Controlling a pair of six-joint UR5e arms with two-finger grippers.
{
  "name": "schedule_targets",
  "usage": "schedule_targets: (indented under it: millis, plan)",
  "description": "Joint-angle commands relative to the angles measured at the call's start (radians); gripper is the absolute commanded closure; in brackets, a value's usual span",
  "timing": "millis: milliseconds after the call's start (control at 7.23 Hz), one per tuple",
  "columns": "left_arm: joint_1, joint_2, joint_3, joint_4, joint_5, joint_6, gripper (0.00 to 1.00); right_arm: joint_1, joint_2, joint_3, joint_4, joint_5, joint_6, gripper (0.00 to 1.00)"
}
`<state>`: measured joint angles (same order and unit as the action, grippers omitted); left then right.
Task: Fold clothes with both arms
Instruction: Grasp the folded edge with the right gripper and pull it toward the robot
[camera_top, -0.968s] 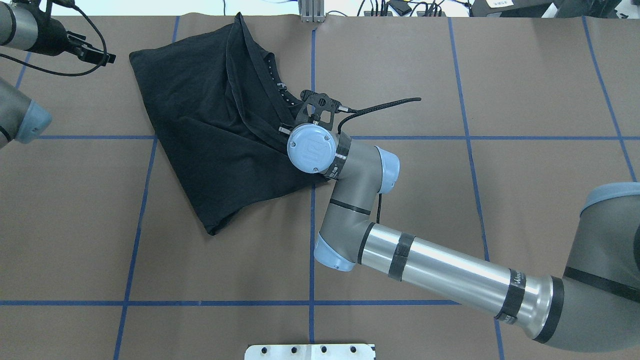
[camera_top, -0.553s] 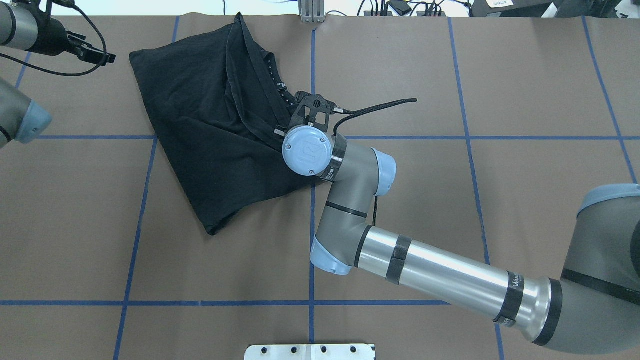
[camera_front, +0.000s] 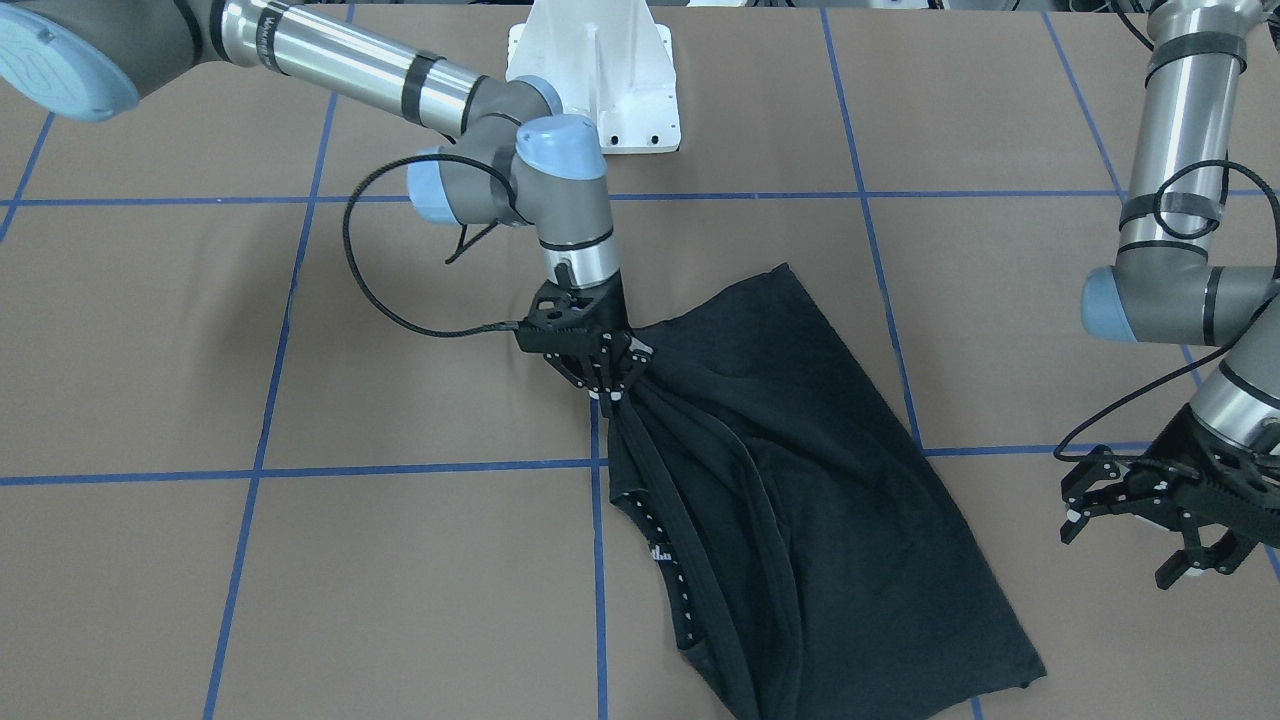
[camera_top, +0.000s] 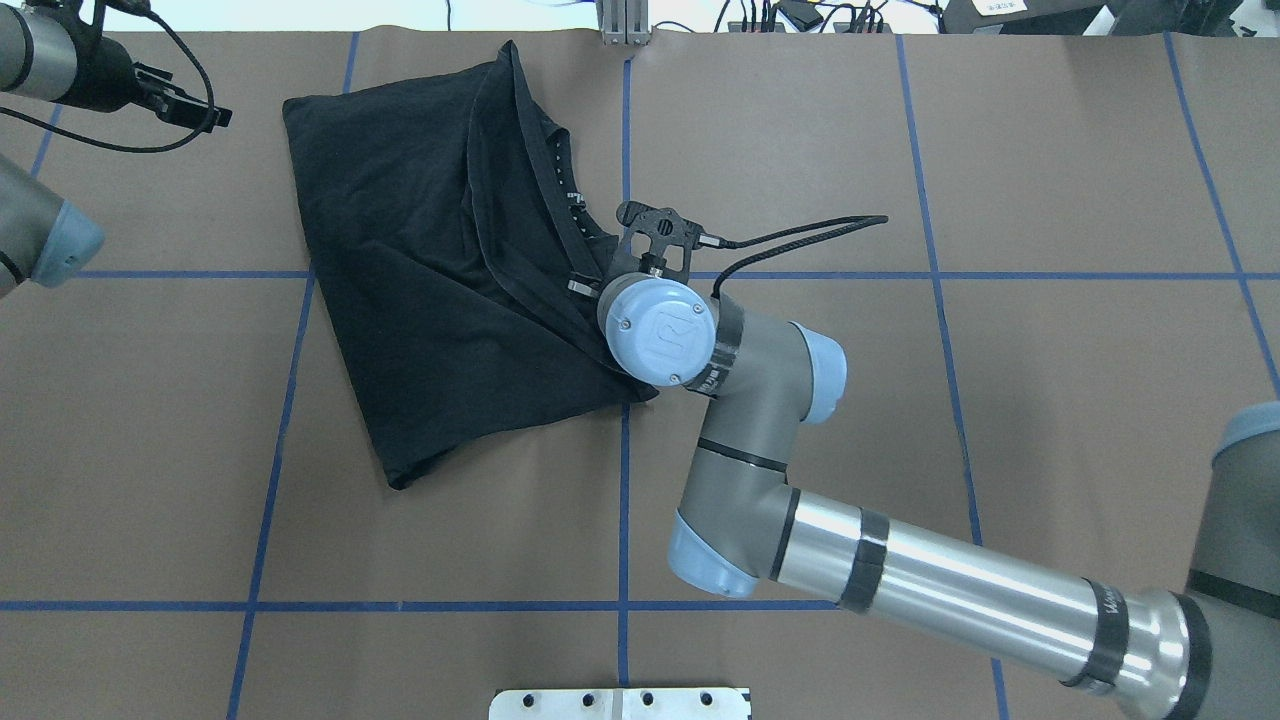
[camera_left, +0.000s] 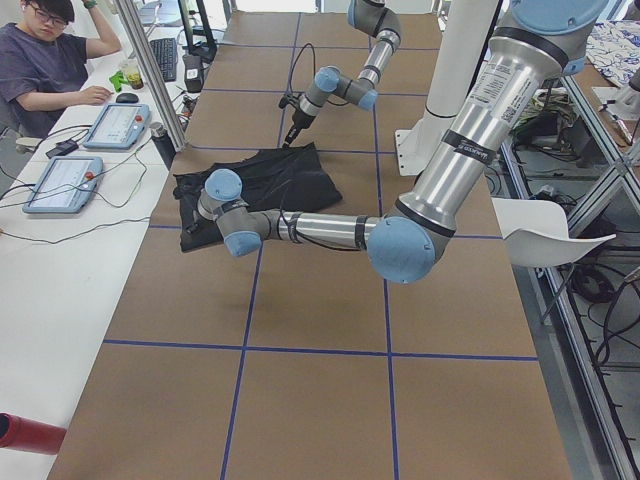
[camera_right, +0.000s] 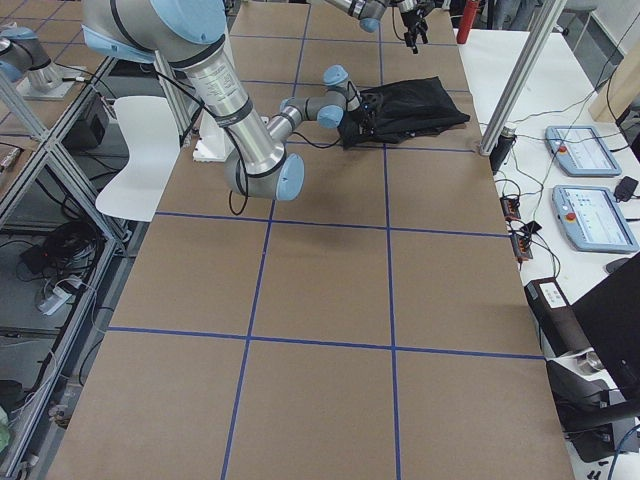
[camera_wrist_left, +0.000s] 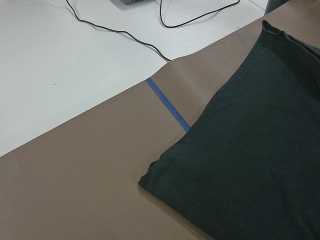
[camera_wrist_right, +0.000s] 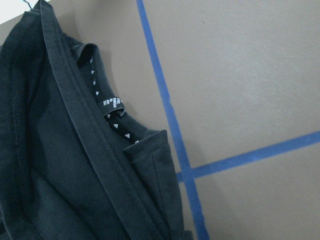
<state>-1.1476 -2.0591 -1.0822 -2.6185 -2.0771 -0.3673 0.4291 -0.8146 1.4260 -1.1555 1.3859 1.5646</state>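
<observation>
The black T-shirt (camera_top: 430, 290) lies folded and creased on the brown table, collar and white-dotted neck tape (camera_wrist_right: 112, 102) facing up; a small printed label shows. My right gripper (camera_front: 608, 392) is shut on a bunched edge of the T-shirt (camera_front: 800, 500) near the table's middle, and fabric fans out from the pinch. In the overhead view the right wrist (camera_top: 655, 330) hides those fingers. My left gripper (camera_front: 1125, 535) hovers open beside the shirt's far corner, apart from the cloth. The left wrist view looks down on that corner (camera_wrist_left: 250, 160).
Blue tape lines (camera_top: 624, 480) grid the brown table cover. The white pedestal base (camera_front: 595, 75) stands on the robot's side. A white side table with cables (camera_wrist_left: 125, 30) borders the far edge, where a seated person (camera_left: 45, 70) has pendants (camera_left: 65, 182).
The right gripper rose a little and moved slightly toward the robot, dragging the T-shirt with it. The left arm has stayed put.
</observation>
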Motion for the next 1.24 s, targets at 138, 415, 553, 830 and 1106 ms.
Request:
schedule_targets:
  millis: [138, 415, 553, 830, 1106]
  plan:
    - [0.0, -0.001, -0.004, 0.0, 0.0, -0.012, 0.0, -0.139, -0.253, 0.322, -0.07, -0.112, 0.011, 1.0]
    - [0.0, -0.001, -0.004, 0.0, 0.0, -0.012, 0.0, -0.194, -0.262, 0.329, -0.073, -0.166, 0.017, 1.0]
    - [0.0, -0.001, -0.004, 0.0, 0.0, -0.012, 0.0, -0.193, -0.262, 0.332, -0.073, -0.166, 0.017, 1.0]
    - [0.0, -0.003, -0.004, 0.0, 0.0, -0.012, 0.0, -0.144, -0.245, 0.381, -0.155, -0.137, -0.021, 0.0]
    - [0.0, -0.003, -0.004, 0.0, 0.0, -0.013, 0.0, -0.043, -0.12, 0.415, -0.393, -0.023, -0.098, 0.0]
